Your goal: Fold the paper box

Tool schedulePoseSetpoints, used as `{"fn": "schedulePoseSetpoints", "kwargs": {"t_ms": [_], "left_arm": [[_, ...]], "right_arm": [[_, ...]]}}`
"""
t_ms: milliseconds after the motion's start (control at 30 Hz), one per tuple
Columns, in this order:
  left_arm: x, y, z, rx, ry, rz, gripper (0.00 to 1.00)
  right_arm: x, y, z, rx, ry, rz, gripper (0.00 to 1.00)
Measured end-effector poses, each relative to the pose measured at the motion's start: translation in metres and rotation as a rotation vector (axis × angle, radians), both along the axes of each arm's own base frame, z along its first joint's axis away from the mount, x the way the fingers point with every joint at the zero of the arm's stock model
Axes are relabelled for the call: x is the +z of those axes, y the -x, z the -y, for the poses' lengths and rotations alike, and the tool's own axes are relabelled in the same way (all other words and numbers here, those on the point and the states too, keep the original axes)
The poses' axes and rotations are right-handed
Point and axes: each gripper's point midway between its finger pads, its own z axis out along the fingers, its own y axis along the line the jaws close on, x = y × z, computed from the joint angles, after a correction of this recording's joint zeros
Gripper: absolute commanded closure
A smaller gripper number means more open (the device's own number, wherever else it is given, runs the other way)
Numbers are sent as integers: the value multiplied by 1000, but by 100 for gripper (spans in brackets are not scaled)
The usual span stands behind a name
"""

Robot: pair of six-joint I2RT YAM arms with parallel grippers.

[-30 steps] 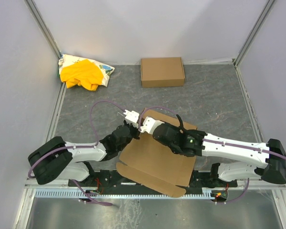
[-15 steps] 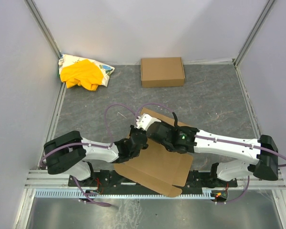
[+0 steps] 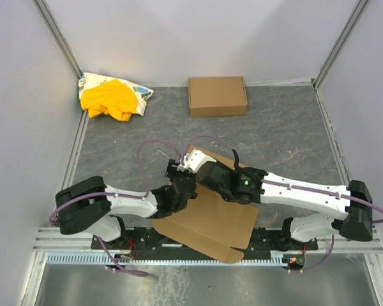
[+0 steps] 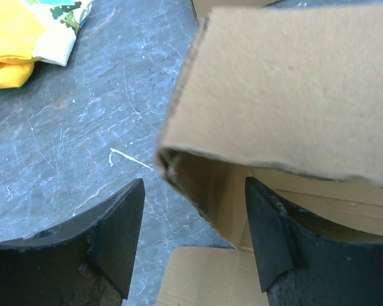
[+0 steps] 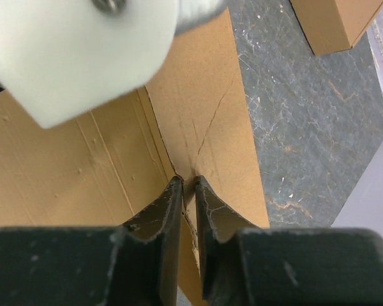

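While the table point(image 3: 287, 140) is carrying the paper box point(image 3: 210, 220) half-open near the arm bases, right gripper point(image 5: 186, 182) is pinching its creased wall; left gripper point(image 4: 193, 188) is gaping around a flap point(image 4: 287, 83), not touching it, and should be closing squarely beside the fold.

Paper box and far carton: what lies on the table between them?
Top view: only bare grey table between the paper box and the carton; a purple cable arches over it.

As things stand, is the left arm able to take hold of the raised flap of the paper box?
Probably yes. The left fingers stand open, and a corner of the raised flap of the paper box lies just ahead, between them, with nothing in the way.
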Motion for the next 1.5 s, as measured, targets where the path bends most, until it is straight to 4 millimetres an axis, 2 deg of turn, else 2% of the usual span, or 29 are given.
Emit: {"fn": "schedulePoseSetpoints", "kwargs": {"t_ms": [200,333,433,533,567,667,800,933,1033,1167,1300,1400,1500], "left_arm": [[19,4,-9,3,21,4,26],[22,9,-19,13,-2,-27,26],[28,15,-33,35,20,-50,26],[43,26,-57,75,80,-71,25],[44,27,-58,76,85,-73,25],[70,37,-73,67,180,-86,22],[127,52,-92,14,379,-56,20],[169,68,-120,-40,558,-1,22],[183,77,-143,-48,641,36,23],[174,82,-159,-31,639,43,21],[153,79,-149,-35,569,8,17],[121,75,-125,-61,473,-60,16],[70,72,-100,-66,350,-166,15]], "right_arm": [[4,1,0,-23,-24,-9,65],[8,3,3,-34,-32,-15,63],[15,5,8,-38,-50,-11,58],[34,5,15,-51,-85,6,54],[37,5,15,-54,-92,9,53],[55,5,20,-69,-116,29,50],[72,4,24,-82,-124,42,47],[72,7,28,-72,-104,27,49],[67,13,21,-12,-93,-10,49],[63,23,11,68,-78,-37,48],[55,26,2,97,-49,-49,47],[47,22,0,77,-18,-46,47],[41,20,-1,40,0,-46,48]]}}
